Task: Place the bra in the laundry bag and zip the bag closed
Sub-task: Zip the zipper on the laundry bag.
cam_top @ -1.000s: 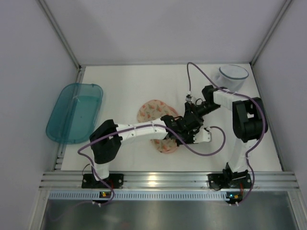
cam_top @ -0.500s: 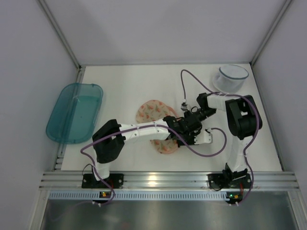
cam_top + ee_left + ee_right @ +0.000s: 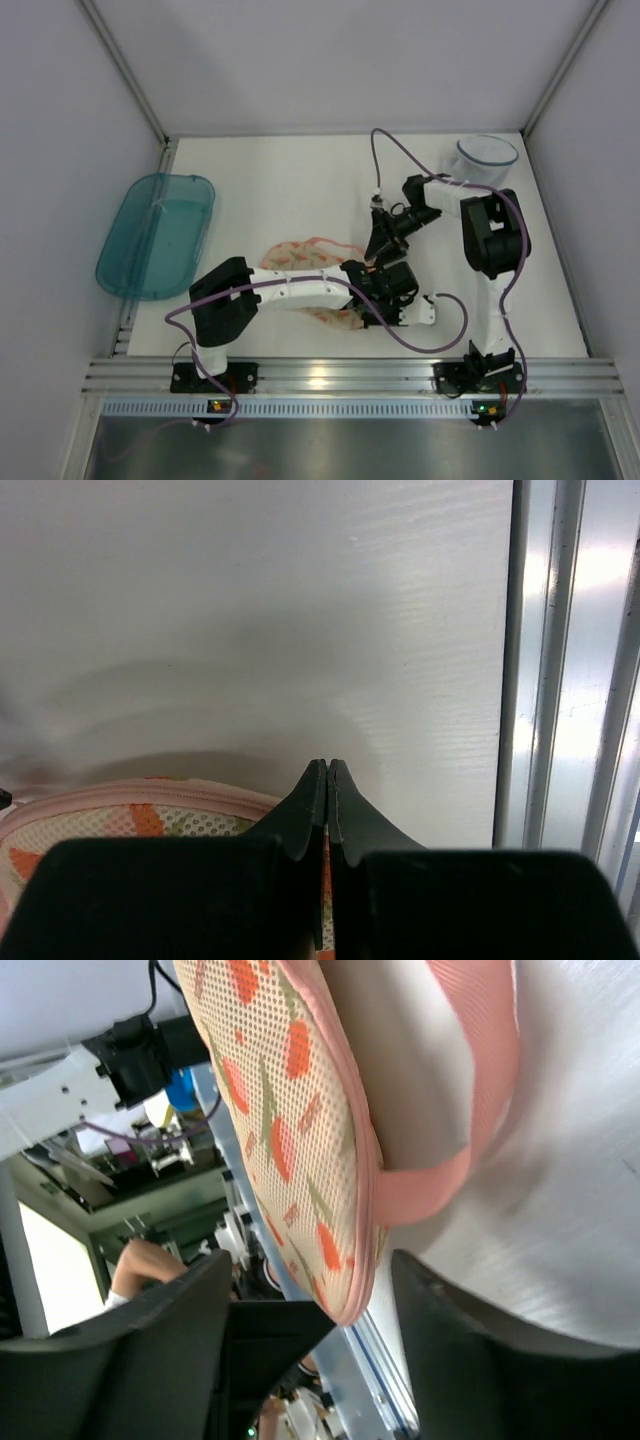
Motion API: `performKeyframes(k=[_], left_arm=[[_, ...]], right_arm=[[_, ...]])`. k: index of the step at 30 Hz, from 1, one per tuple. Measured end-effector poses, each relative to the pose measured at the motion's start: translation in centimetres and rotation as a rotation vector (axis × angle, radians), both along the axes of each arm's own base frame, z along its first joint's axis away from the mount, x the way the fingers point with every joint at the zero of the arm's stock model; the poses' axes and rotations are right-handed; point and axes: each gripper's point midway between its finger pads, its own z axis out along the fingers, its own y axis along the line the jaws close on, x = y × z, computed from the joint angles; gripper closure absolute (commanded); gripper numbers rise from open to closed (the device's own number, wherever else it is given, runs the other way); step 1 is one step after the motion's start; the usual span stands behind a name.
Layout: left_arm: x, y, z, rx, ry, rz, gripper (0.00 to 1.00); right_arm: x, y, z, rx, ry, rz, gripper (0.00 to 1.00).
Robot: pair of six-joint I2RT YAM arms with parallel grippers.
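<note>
Bench (image 3: 260, 180) holds the laundry bag (image 3: 300, 255) near its middle. No bra shows anywhere, so I think it is already inside, and zipping is what is left. Left gripper (image 3: 327, 775) fingers are pressed together just over the bag. Right gripper (image 3: 312, 1260) fingers stand apart, one on each side of the bag's pink edge. No words can be read.

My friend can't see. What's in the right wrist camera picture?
A cream mesh laundry bag with orange shapes and pink edging fills the middle, its pink loop against the white table. The right gripper has dark fingers standing apart at the bottom, either side of the bag's rim.
</note>
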Motion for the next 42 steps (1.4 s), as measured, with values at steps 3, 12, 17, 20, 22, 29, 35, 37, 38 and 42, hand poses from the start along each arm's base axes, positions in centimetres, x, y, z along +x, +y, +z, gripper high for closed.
performKeyframes(k=[3, 12, 17, 20, 22, 29, 35, 37, 38, 42], left_arm=[[-0.1, -0.3, 0.3, -0.006, 0.008, 0.016, 1.0], [5.2, -1.9, 3.3, -0.087, -0.032, 0.153, 1.0], [5.3, -1.9, 3.1, -0.083, -0.029, 0.161, 1.0], [5.2, -1.9, 3.1, -0.082, -0.028, 0.159, 1.0], [5.2, -1.9, 3.1, -0.082, -0.028, 0.159, 1.0], [5.2, -2.0, 3.3, -0.083, -0.033, 0.159, 1.0], [5.1, -2.1, 3.4, -0.087, -0.035, 0.143, 1.0], [4.9, -2.1, 3.2, -0.091, -0.041, 0.122, 1.0], [4.6, -1.9, 2.9, -0.086, -0.041, 0.109, 1.0], [2.6, 0.4, 0.9, -0.017, -0.043, 0.04, 1.0]], right_arm=[[-0.2, -0.2, -0.1, -0.004, -0.013, 0.007, 0.29], [-3.7, -3.5, 0.8, -0.046, -0.025, -0.005, 0.28], [-5.1, -4.1, 0.6, -0.024, 0.02, -0.015, 0.27], [-5.2, -3.6, 1.0, 0.011, 0.03, -0.02, 0.27], [-5.2, -3.3, 1.1, 0.025, 0.036, -0.02, 0.29], [-6.2, -1.7, 0.5, 0.047, 0.07, 0.021, 0.46], [-6.9, -0.9, 0.2, 0.042, 0.079, 0.054, 1.0], [-6.5, -0.9, 0.3, 0.029, 0.071, 0.059, 1.0], [-6.1, -0.8, 0.3, 0.025, 0.064, 0.061, 1.0], [-4.5, -0.7, 0.0, 0.008, 0.039, 0.078, 1.0]])
